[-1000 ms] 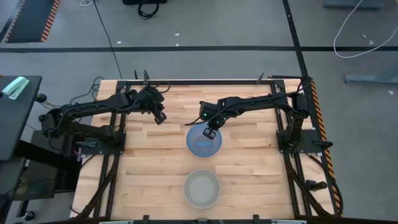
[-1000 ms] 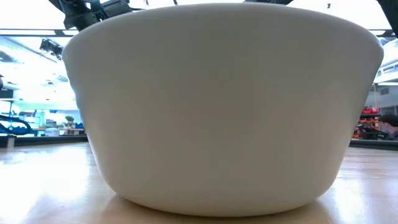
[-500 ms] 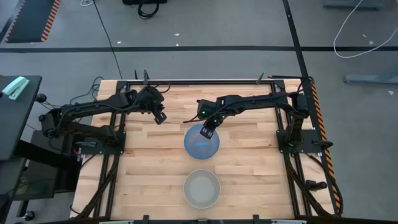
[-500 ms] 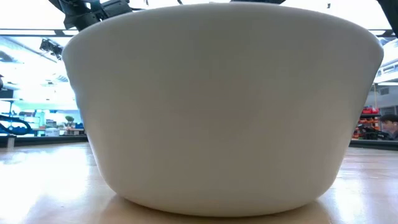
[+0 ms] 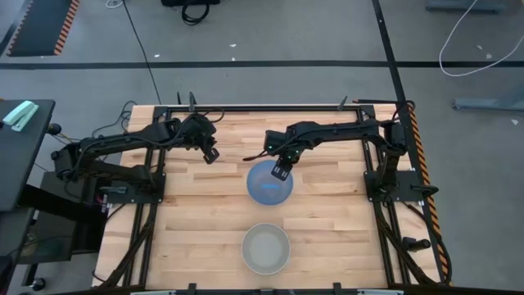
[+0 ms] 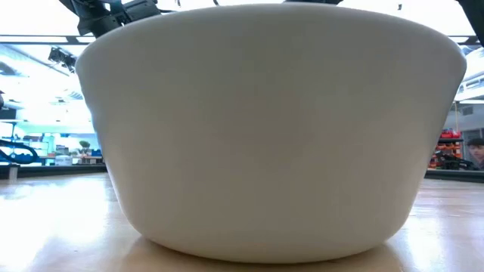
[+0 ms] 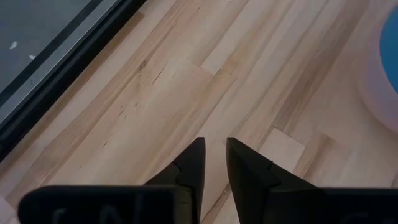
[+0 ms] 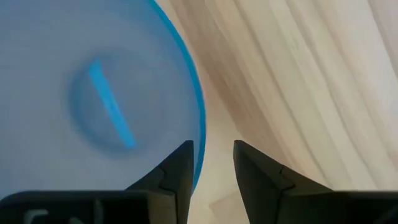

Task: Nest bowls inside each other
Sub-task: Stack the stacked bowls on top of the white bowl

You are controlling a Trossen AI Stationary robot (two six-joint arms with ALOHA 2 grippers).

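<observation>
A translucent blue bowl (image 5: 269, 183) stands upright on its base at the middle of the wooden table. A pale grey-green bowl (image 5: 265, 248) stands on its base nearer the front edge and fills the low view (image 6: 272, 136). My right gripper (image 5: 281, 170) hangs open over the blue bowl's far rim (image 8: 200, 118). In its wrist view its fingers (image 8: 212, 149) stand on either side of that rim, one over the bowl's inside and one over the table. My left gripper (image 5: 210, 156) waits open over bare wood at the far left (image 7: 214, 146).
A black metal frame (image 5: 270, 107) runs along the table's far edge and both sides, carrying the arm bases. Bare wood (image 5: 196, 221) lies left and right of the two bowls. The blue bowl's edge (image 7: 388, 43) shows in the left wrist view.
My right gripper has opened and let go of the blue bowl's far rim, then drawn back slightly toward the table's far right. The blue bowl has shifted a little on the table and now stands free.
</observation>
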